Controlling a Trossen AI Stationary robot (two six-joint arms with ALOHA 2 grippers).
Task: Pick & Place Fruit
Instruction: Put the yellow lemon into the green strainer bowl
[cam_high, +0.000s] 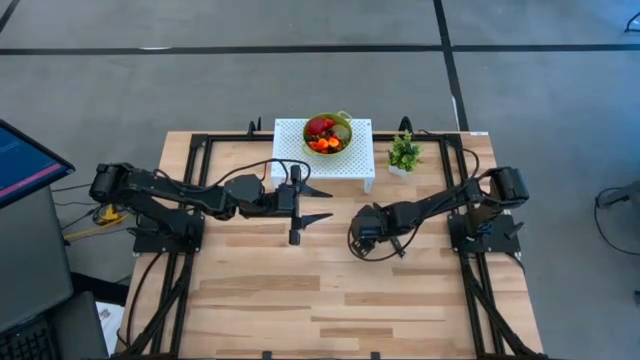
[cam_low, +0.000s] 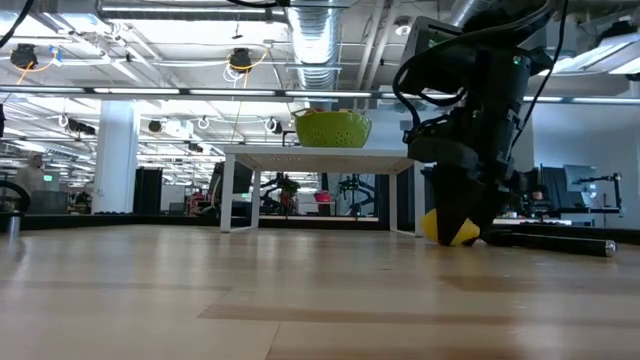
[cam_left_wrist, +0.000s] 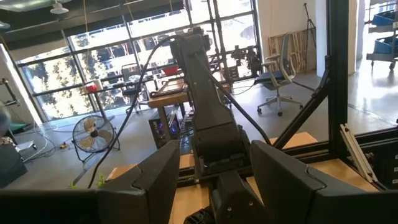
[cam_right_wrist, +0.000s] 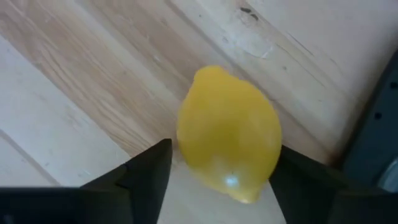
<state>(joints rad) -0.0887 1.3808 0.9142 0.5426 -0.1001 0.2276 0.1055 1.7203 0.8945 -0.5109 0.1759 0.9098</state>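
Pincers first: the right pincer (cam_right_wrist: 211, 186) is down at the bench (cam_high: 330, 290), its dark fingers (cam_right_wrist: 146, 171) spread on either side of a yellow lemon (cam_right_wrist: 229, 134). From the wrist view the fingers flank the lemon closely, but I cannot tell whether they press on it; it looks to rest on the wood, not lifted. In the low view the lemon (cam_low: 450, 228) shows as a yellow lump under the arm, at bench level.

The left pincer (cam_high: 296, 202) hangs just in front of the stand (cam_high: 290, 160), much higher than the lemon and on its left, fingers spread and pinching nothing. That arm seems to wait.

Behind the lemon, the white stand carries a green bowl (cam_high: 345, 125) with several pieces of fruit (cam_high: 322, 135) inside, red and orange among them. A small plant (cam_high: 404, 153) sits on the bench just right of the stand, beyond the lemon.

As a judgement, the task is well along: most fruit appears to be in the bowl already, and the lemon is the only piece visible on the bench. What is left is to close on it, raise it clear of the stand's edge, carry it over the bowl and let go. No other loose fruit shows, though the arms may hide some.
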